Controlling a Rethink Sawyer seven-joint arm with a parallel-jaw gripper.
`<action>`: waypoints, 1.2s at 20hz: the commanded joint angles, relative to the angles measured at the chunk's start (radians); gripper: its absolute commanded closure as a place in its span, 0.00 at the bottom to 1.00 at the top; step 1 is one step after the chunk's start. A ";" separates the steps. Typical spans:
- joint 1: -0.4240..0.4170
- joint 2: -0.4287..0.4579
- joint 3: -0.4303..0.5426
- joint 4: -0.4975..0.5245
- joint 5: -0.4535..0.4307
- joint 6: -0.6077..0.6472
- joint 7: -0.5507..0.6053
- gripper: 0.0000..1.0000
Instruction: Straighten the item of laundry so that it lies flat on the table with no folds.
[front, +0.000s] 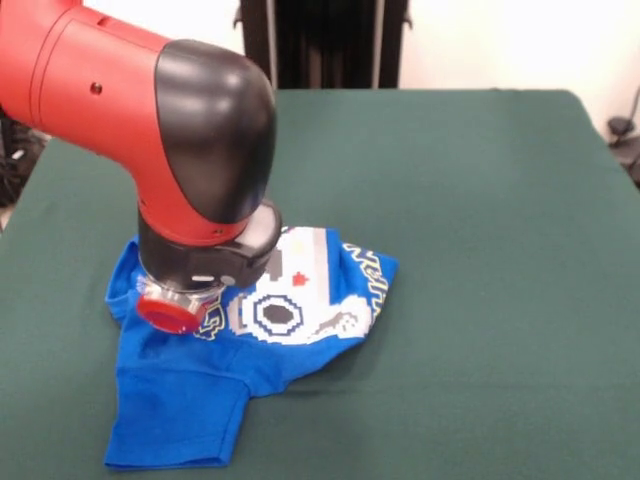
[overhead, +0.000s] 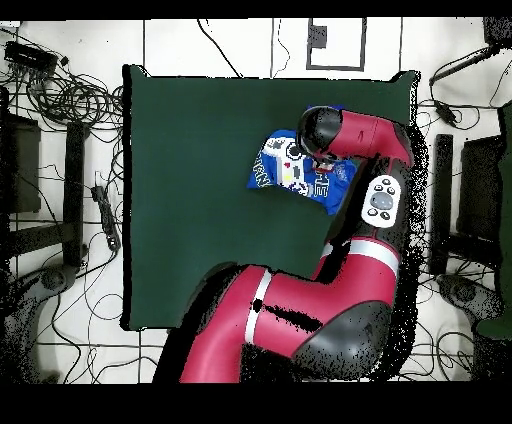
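Note:
The item of laundry (front: 296, 306) is a bright blue T-shirt, crumpled and folded over itself at the front left of the table (front: 480, 200). Its white-grey pixel print and yellow lettering face up, and a plain blue part (front: 170, 410) stretches toward the front edge. The arm's black and red wrist (front: 200, 270) hangs low over the shirt's left part and covers it. The gripper itself is visible beneath that wrist. In the overhead view the shirt (overhead: 278, 168) lies near the right far side of the table (overhead: 200, 200), half under the arm (overhead: 350, 135).
The green cloth stretches wide to the right of and behind the shirt in the front view. The shirt's lower hem lies close to the table's front edge (front: 300, 470). Cables and stands (overhead: 60, 100) surround the table on the floor.

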 joint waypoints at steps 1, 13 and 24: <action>0.000 0.138 0.082 0.002 -0.006 -0.093 0.018 1.00; -0.056 0.064 0.101 0.154 -0.061 -0.204 -0.155 1.00; -0.164 0.006 0.165 0.334 -0.157 -0.432 -0.381 1.00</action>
